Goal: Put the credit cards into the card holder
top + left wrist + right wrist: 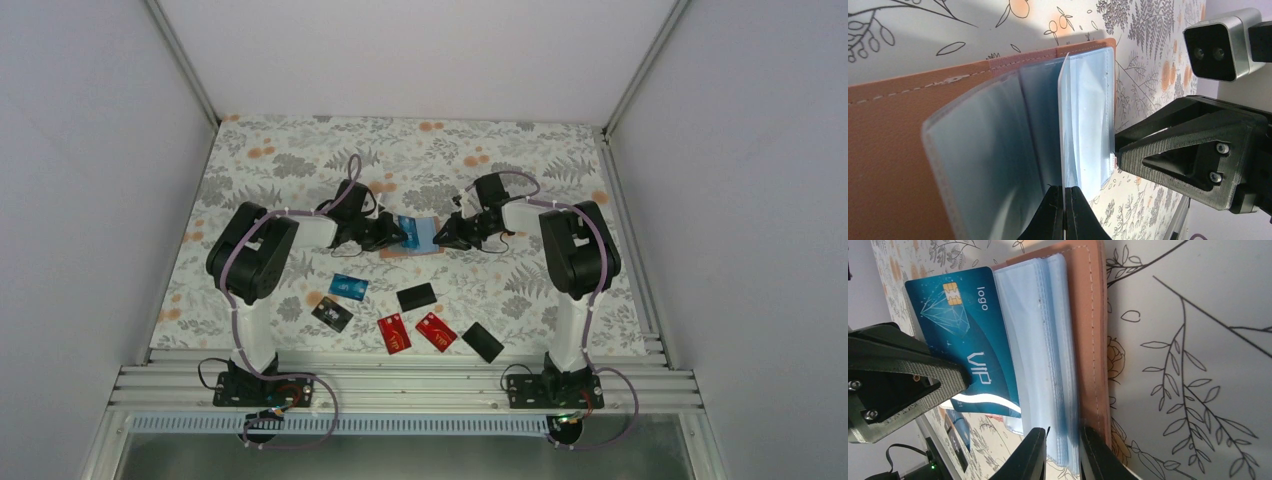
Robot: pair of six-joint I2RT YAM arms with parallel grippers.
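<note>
Mid-table, my left gripper point(1064, 194) pinches a blue card point(968, 330) shut by its edge, apparently aiming it at the open holder point(1091, 315), whose clear sleeves point(1040, 340) my right gripper point(1064, 436) straddles with its fingers part open; other cards point(394, 333) lie nearer me.

Soft, even light comes from overhead; my arms lay only faint shadows on the floral tablecloth point(300, 160). Up close, the clear sleeves point(993, 150) of the card holder point(888, 160) carry a milky sheen, and my left gripper point(1064, 200) is dark but clear. The blue credit card point(968, 340) prints sharp, and my right gripper point(1064, 442) sits sharp-edged and lit.
</note>
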